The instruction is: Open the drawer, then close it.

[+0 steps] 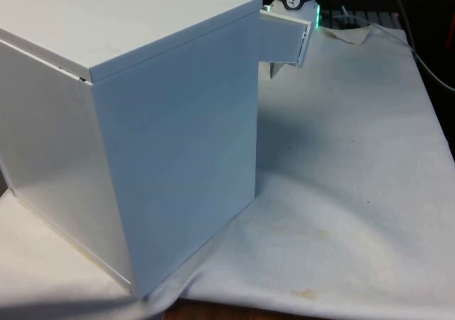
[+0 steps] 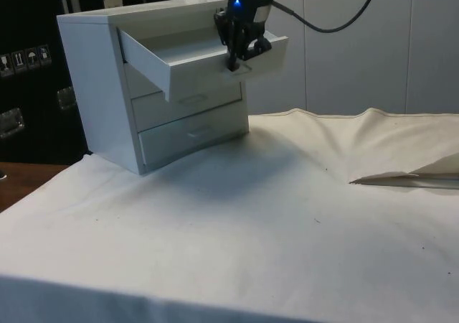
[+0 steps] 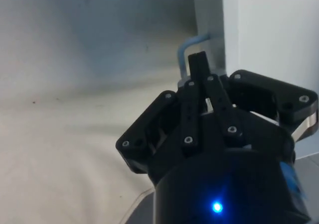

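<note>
Place: I read this as a robotics lab bench.
Table: a white cloth [image 2: 287,215], wrinkled and lightly stained, covers my work surface.
Backdrop: dark cabinets [image 2: 32,64] on one side, pale wall panels [image 2: 358,43] on the other.
Wiring: a black cable [image 2: 337,21] loops overhead.

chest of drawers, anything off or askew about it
Nothing looks damaged. The top drawer stands pulled well out of the chest, with the hand at its handle; the three lower drawers sit flush. The cloth is rumpled beside it.
</note>
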Tool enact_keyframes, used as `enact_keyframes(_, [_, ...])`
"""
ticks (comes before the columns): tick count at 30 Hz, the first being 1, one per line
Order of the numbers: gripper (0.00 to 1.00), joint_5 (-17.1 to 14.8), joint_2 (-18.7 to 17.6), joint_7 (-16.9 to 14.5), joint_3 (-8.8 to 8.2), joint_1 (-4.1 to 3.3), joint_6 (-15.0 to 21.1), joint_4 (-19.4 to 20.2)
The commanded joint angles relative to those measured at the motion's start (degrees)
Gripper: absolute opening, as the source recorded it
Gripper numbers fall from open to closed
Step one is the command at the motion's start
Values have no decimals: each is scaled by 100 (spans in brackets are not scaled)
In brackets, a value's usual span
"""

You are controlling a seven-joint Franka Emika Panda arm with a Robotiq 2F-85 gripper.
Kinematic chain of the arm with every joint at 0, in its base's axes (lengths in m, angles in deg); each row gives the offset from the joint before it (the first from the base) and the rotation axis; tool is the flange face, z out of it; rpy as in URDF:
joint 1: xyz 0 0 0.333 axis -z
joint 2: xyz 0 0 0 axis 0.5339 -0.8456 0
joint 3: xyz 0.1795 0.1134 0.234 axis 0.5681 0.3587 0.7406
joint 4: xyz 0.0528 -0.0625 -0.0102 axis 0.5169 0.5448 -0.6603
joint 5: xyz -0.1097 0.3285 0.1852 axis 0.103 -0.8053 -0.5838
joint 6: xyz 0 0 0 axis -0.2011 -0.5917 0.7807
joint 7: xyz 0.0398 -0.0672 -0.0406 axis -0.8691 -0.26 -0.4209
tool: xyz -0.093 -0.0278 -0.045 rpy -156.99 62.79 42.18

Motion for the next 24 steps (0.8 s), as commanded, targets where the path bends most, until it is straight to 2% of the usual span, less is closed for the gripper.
enact_keyframes(1, [0, 223, -17, 155, 11, 63, 57, -74])
enact_keyframes(8, [0, 407, -40, 315, 17, 69, 6, -160])
enact_keyframes(9, [0, 201, -40, 195, -11, 0, -6, -63])
enact_keyframes(10, [0, 418, -40, 332, 17, 69, 0, -166])
enact_keyframes(17, [0, 504, 6, 413, 34, 52, -86, -189])
enact_keyframes(18, [0, 338, 0, 321, 6, 0, -52, -97])
enact_keyframes(19, [0, 527, 17, 430, 46, 52, -103, -201])
enact_keyframes(24, [0, 544, 40, 435, 63, 52, -155, -241])
